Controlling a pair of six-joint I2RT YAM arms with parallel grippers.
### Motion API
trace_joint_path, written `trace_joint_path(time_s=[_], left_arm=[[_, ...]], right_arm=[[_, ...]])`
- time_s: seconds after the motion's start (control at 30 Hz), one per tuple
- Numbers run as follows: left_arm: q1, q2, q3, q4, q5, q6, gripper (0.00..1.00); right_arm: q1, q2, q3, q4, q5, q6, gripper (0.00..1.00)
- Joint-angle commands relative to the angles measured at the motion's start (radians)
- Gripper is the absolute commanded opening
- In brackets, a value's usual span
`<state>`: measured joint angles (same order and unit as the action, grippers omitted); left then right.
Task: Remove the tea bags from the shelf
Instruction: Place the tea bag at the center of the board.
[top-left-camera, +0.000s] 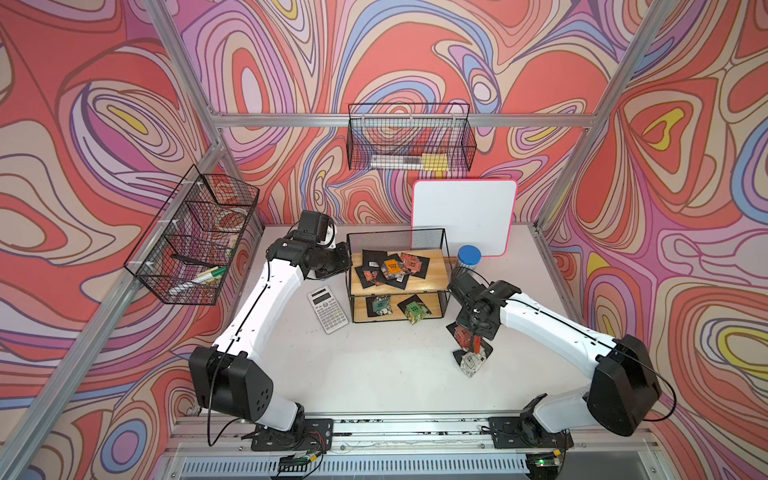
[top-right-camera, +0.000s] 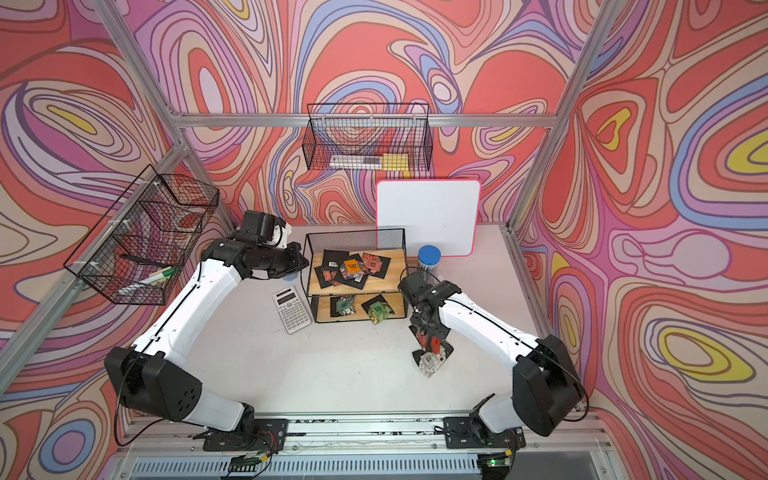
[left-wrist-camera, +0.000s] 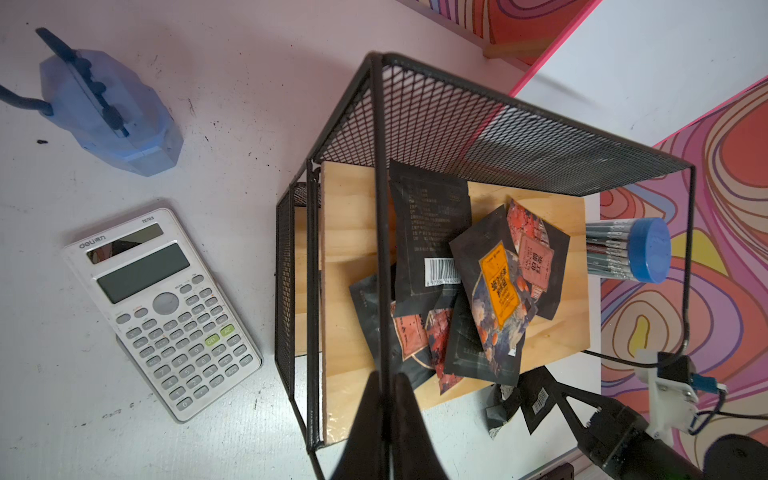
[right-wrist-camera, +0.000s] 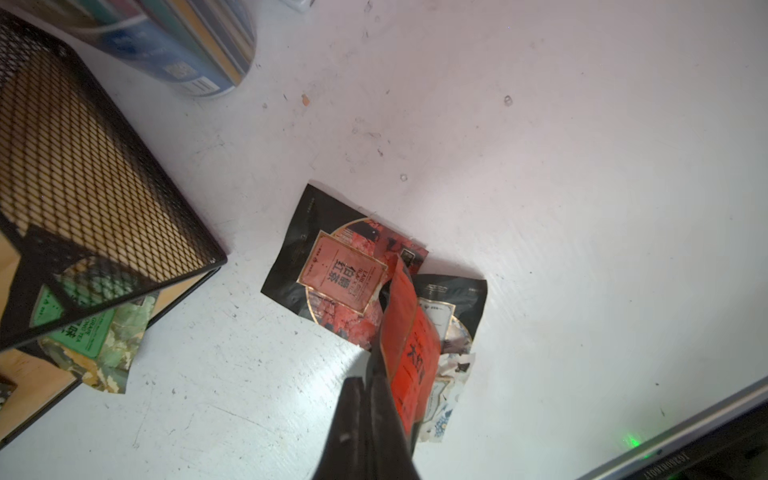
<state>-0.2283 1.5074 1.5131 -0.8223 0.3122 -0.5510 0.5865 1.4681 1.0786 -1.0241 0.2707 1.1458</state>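
Right gripper, pressed closed on one upright red tea bag, hangs low over two more tea bags lying flat on the worktop beside the shelf, with its wrist bent downward. Left gripper looks clamped on the shelf's top side rail, and that arm's elbow is bent. Roughly seven sachets crowd the upper board, and two green ones lie on the lower board.

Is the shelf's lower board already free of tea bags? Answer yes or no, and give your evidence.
No: in a top view two green-panelled tea bags lie on the lower board of the shelf.
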Motion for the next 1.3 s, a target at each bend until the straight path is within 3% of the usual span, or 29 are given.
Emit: trace_joint_path(time_s=[0.0,0.5,0.9,1.27], left_arm=[[0.004,0.021,0.018,0.007,-0.004,-0.029,0.0],[0.004,0.024,0.022,0.011,0.005,-0.031,0.0],[0.004,0.022,0.022,0.011,0.005,-0.029,0.0],[0.004,0.025,0.023,0.012,0.006,-0.03,0.0]], right_arm=[[-0.013,0.002,-0.008,0.084,-0.016,-0.006,0.0],[-0.052,-0.011,-0.08,0.154,-0.063,0.005,0.0],[-0.053,-0.05,-0.055,0.136,-0.048,-0.006,0.26],[-0.053,-0.115,0.038,0.062,0.033,-0.066,0.29]])
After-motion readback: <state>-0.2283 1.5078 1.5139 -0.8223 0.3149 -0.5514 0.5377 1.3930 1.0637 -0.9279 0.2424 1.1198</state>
